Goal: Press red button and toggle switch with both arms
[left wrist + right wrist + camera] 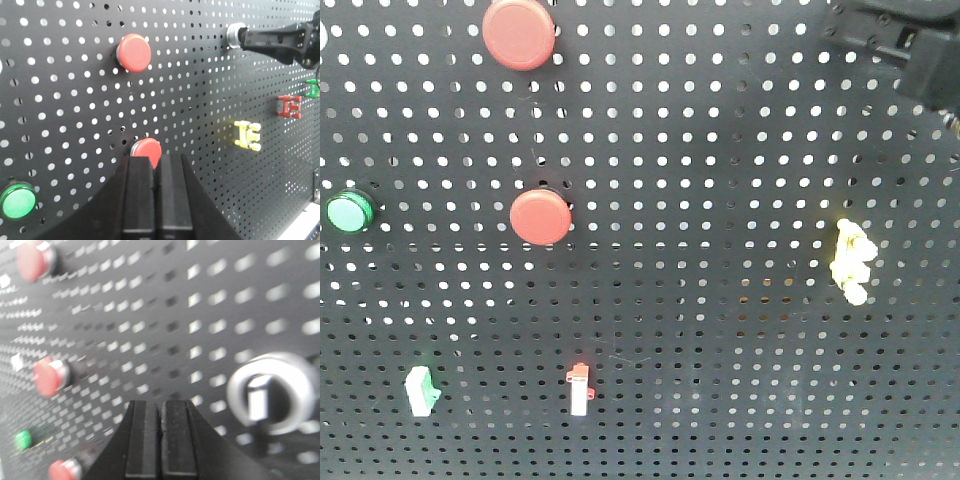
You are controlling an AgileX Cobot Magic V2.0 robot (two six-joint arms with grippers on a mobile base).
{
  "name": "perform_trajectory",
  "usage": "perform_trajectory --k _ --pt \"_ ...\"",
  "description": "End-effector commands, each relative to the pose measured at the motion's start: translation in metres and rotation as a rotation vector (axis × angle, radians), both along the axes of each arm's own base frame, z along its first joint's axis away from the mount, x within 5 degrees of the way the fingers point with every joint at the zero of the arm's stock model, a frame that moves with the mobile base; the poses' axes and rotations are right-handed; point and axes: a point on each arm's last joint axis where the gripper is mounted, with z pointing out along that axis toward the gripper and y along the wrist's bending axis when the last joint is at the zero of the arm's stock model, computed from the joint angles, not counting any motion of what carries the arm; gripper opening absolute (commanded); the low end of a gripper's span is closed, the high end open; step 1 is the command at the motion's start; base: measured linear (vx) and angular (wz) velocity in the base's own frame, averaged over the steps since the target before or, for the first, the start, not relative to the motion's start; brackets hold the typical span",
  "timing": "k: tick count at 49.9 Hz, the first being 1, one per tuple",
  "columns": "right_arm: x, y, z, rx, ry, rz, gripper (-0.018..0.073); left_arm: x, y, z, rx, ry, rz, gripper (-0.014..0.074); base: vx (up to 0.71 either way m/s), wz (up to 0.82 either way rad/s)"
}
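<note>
In the left wrist view my left gripper is shut and empty, its tips right in front of the lower red button, partly covering it. A second red button sits higher up. The same two show in the front view, lower and upper. My right gripper is shut with its tip at the toggle switch. In the blurred right wrist view the toggle switch lies just right of the shut right gripper. The right arm fills the front view's top right corner.
All parts are mounted on a black perforated board. A green button is at the left, a yellow clip at the right, and small white tabs with a green tip and a red tip lie low.
</note>
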Motion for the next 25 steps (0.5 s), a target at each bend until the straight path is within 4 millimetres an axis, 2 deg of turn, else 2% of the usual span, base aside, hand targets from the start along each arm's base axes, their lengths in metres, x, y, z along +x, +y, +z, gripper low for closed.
perform_trajectory --k 1,11,25 --pt "-0.005 -0.006 0.015 0.04 -0.058 -0.045 -0.0003 -0.001 0.004 0.011 -0.062 -0.021 0.026 0.0002 0.0 0.0" --pt "0.0 -0.005 0.011 0.016 -0.051 -0.059 -0.0003 -0.001 0.004 0.011 -0.06 -0.02 0.024 0.0002 0.0 0.0" --pt "0.005 -0.015 0.011 0.006 -0.055 -0.119 -0.0003 -0.002 0.001 0.008 -0.037 -0.004 -0.01 0.0002 0.0 0.0"
